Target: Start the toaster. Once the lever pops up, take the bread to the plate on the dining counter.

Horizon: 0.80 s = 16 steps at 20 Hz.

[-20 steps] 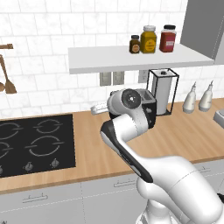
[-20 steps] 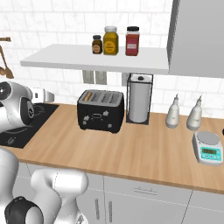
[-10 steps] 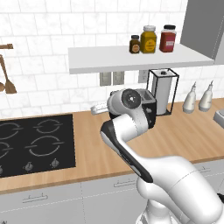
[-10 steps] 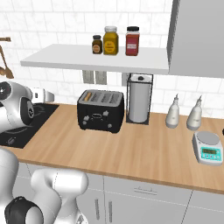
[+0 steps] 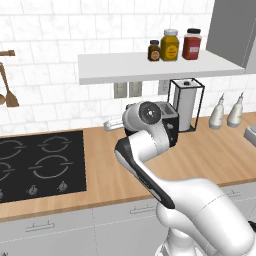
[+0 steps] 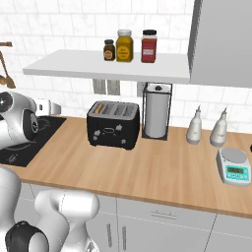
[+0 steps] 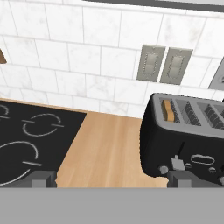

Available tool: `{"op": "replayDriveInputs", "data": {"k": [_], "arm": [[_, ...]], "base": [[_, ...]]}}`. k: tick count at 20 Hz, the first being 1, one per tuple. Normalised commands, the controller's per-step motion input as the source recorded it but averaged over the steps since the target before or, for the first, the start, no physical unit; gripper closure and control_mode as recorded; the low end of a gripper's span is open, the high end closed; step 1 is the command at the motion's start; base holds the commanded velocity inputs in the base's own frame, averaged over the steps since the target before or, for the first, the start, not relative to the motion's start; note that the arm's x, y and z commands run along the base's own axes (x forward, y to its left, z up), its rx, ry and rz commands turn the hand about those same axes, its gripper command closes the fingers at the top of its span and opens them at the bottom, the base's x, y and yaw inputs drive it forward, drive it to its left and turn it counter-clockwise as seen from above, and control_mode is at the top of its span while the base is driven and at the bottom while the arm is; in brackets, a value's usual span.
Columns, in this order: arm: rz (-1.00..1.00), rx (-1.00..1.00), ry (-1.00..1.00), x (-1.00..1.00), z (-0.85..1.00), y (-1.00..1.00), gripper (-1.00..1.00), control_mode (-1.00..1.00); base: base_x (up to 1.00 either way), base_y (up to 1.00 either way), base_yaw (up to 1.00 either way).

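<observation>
Four slots run along the top of the black boxy toaster (image 6: 113, 124), which stands on the light wooden wall counter (image 6: 167, 170) against the white tiled wall (image 7: 87, 57). A tan slice of bread (image 7: 168, 110) sits down in the slot at the toaster's left end, only its top edge showing; in the right base view it appears as an orange strip at about 10 o'clock on the toaster's top. In the hand view the toaster lies at about 3 o'clock, its front face with small white marks and knobs turned toward the camera.

Beside the toaster, at 3 o'clock in the right base view, stands a white paper-towel roll in a black wire frame (image 6: 157, 111), then two pale bottles (image 6: 206, 127) and a small kitchen scale (image 6: 234, 166). Three jars (image 6: 125, 45) sit on the white shelf above. A black cooktop (image 5: 37, 162) lies at 9 o'clock of the toaster.

The gripper (image 7: 109, 177) is released, its two dark tips spread wide apart with nothing between them, hovering over the counter between cooktop and toaster, clear of both.
</observation>
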Motion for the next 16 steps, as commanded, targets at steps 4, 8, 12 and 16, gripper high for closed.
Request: {"op": "replayDriveInputs", "data": {"k": [4, 8, 12, 16], "arm": [[0.00, 0.00, 0.00, 0.00, 0.00, 0.00, -1.00, -1.00], [0.00, 0.00, 0.00, 0.00, 0.00, 0.00, -1.00, -1.00], [0.00, 0.00, 0.00, 0.00, 0.00, 0.00, -1.00, -1.00], [0.00, 0.00, 0.00, 0.00, 0.00, 0.00, -1.00, -1.00]], "base": [[0.00, 0.00, 0.00], [0.00, 0.00, 0.00], [0.00, 0.00, 0.00], [0.00, 0.00, 0.00]]}}
